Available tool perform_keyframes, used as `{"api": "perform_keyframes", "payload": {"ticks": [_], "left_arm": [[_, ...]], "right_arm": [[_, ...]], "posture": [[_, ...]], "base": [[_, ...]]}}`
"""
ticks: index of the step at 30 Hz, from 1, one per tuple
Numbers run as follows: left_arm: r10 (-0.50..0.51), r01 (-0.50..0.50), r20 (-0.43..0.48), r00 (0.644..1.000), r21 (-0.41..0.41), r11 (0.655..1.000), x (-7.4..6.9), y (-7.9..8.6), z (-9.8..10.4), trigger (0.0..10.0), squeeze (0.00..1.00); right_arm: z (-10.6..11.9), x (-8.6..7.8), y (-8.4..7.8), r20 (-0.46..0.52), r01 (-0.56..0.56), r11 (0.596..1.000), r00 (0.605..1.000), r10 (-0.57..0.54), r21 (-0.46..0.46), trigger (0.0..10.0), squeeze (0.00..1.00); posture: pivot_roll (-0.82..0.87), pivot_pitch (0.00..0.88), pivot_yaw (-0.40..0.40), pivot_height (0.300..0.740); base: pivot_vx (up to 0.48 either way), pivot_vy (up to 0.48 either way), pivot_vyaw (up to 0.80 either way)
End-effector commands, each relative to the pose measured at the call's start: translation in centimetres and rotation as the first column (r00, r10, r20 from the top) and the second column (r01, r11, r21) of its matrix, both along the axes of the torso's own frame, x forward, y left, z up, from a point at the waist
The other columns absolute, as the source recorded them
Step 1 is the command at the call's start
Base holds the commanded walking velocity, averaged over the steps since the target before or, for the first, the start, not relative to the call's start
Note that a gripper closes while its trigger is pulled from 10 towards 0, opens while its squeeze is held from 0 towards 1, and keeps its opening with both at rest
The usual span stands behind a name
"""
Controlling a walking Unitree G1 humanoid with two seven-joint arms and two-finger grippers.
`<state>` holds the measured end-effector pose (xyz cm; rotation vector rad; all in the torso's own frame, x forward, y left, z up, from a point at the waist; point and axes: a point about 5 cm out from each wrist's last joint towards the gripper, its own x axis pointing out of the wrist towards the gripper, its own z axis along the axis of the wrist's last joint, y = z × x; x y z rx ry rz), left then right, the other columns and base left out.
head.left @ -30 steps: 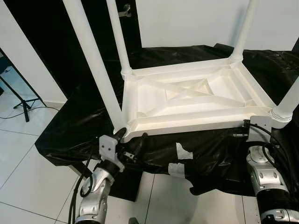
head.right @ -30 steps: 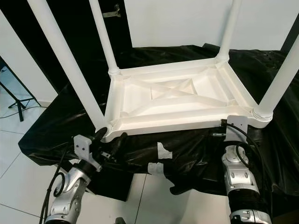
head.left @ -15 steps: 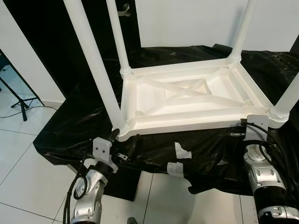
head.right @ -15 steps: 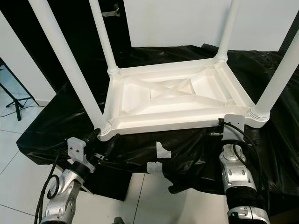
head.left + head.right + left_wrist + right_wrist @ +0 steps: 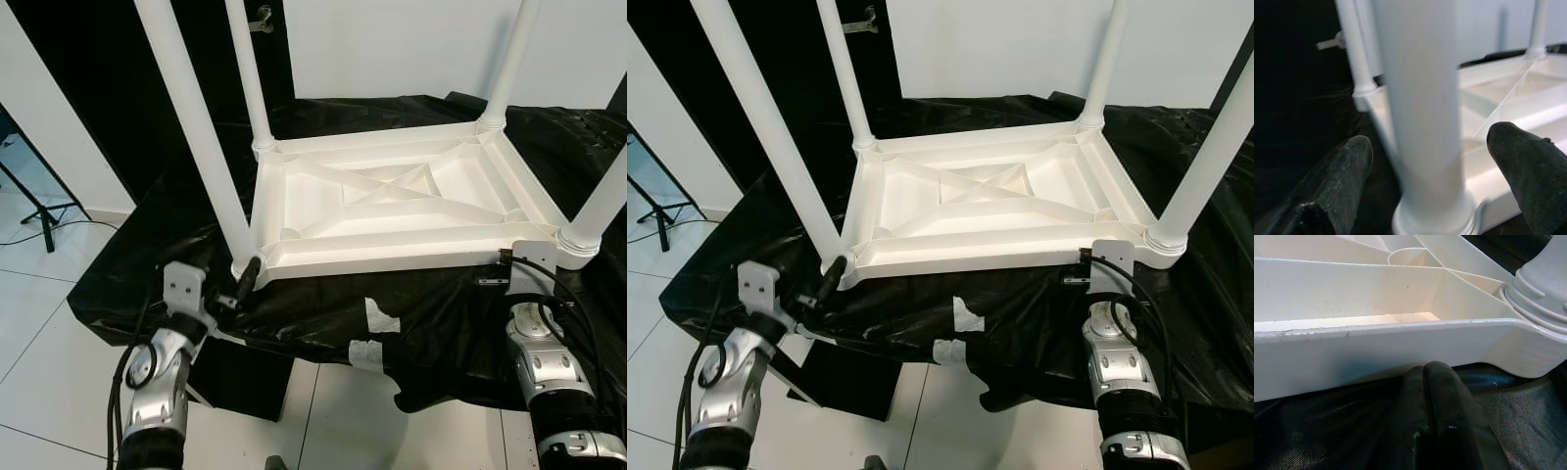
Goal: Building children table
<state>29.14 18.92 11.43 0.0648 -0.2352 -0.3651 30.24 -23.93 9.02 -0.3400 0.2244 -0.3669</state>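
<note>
- The left gripper (image 5: 245, 279) is at about 8 o'clock in the head views, at the near left corner of the white table (image 5: 392, 211). Its two black fingers (image 5: 1342, 176) are spread wide on both sides of the near left leg (image 5: 201, 147) and do not touch it.
- The table lies upside down on a black plastic sheet (image 5: 441, 313), in the middle of the view. Its four legs point up and their upper ends are cut off by the picture edge.
- Two pieces of white tape (image 5: 377, 333) sit on the sheet at 6 o'clock; I can read no writing on them or on the table.
- The right gripper (image 5: 1437, 396) is at about 4 o'clock, in front of the table's near rim beside the near right leg (image 5: 598, 215). Its fingers are pressed together with nothing between them; in the head views the gripper's grey bracket hides them.
</note>
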Motion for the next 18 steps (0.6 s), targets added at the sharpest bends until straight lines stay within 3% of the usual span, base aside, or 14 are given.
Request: {"api": "perform_keyframes", "payload": {"ticks": [1, 6, 7, 8, 10, 12, 15, 16, 17, 18], "left_arm": [[0.287, -0.289, -0.035, 0.957, -0.093, 0.953, 0.5, 0.9, -0.6, 10.0, 0.0], [0.087, -0.093, -0.044, 0.995, -0.183, 0.979, 1.8, -3.9, -0.2, 10.0, 0.0], [0.087, -0.093, -0.044, 0.995, -0.183, 0.979, 1.8, -3.9, -0.2, 10.0, 0.0], [-0.001, -0.01, -0.055, 0.998, -0.191, 0.982, 1.7, -5.1, -0.4, 10.0, 0.0], [-0.059, 0.046, -0.062, 0.996, -0.195, 0.98, 1.5, -5.8, -0.6, 10.0, 0.0], [-0.24, 0.209, -0.097, 0.966, -0.254, 0.944, 0.7, -7.1, -1.1, 10.0, 0.0], [-0.297, 0.259, -0.104, 0.949, -0.281, 0.924, 0.4, -7.4, -1.2, 10.0, 0.0], [-0.381, 0.329, -0.119, 0.917, -0.319, 0.889, 0.0, -7.8, -1.3, 9.3, 0.0], [-0.381, 0.329, -0.119, 0.917, -0.319, 0.889, 0.0, -7.8, -1.3, 9.3, 0.0], [-0.478, 0.412, -0.126, 0.869, -0.349, 0.841, -0.6, -8.2, -1.2, 9.4, 0.0]], "right_arm": [[-1.8, -0.4, 0.8, -0.081, -0.011, 0.999, 0.997, 0.014, 0.038, 10.0, 0.0], [-1.9, -0.4, 0.9, -0.082, -0.016, 0.999, 0.996, 0.02, 0.042, 10.0, 0.0], [-1.9, -0.4, 0.9, -0.082, -0.016, 0.999, 0.996, 0.02, 0.042, 10.0, 0.0], [-1.9, -0.4, 0.9, -0.083, -0.015, 0.999, 0.996, 0.018, 0.043, 10.0, 0.0], [-1.9, -0.4, 0.8, -0.084, -0.014, 0.999, 0.996, 0.017, 0.044, 10.0, 0.0], [-2.0, -0.3, 0.4, -0.091, -0.006, 0.999, 0.996, 0.01, 0.045, 10.0, 0.0], [-1.9, -0.3, 0.2, -0.094, -0.003, 0.999, 0.996, 0.007, 0.046, 10.0, 0.0], [-1.8, 0.0, -0.1, -0.096, -0.002, 0.999, 0.995, 0.006, 0.044, 10.0, 0.0], [-1.8, 0.0, -0.1, -0.096, -0.002, 0.999, 0.995, 0.006, 0.044, 10.0, 0.0], [-1.6, 0.4, -0.3, -0.099, -0.007, 0.999, 0.995, 0.011, 0.039, 8.3, 0.0]], "posture": [[0.11, 0.0, 0.072, 0.74], [0.1, 0.0, 0.074, 0.74], [0.1, 0.0, 0.074, 0.74], [0.1, 0.0, 0.075, 0.74], [0.1, 0.0, 0.075, 0.74], [0.09, 0.0, 0.078, 0.74], [0.09, 0.0, 0.078, 0.74], [0.09, 0.0, 0.08, 0.74], [0.09, 0.0, 0.08, 0.74], [0.1, 0.0, 0.081, 0.74]], "base": [[0.0, 0.0, 0.0], [0.0, 0.0, 0.0], [0.0, 0.0, 0.0], [0.0, 0.0, 0.0], [0.0, 0.0, 0.0], [0.0, 0.0, 0.0], [0.0, 0.0, 0.0], [0.0, 0.0, 0.0], [0.0, 0.0, 0.0], [0.0, 0.0, 0.0]]}}
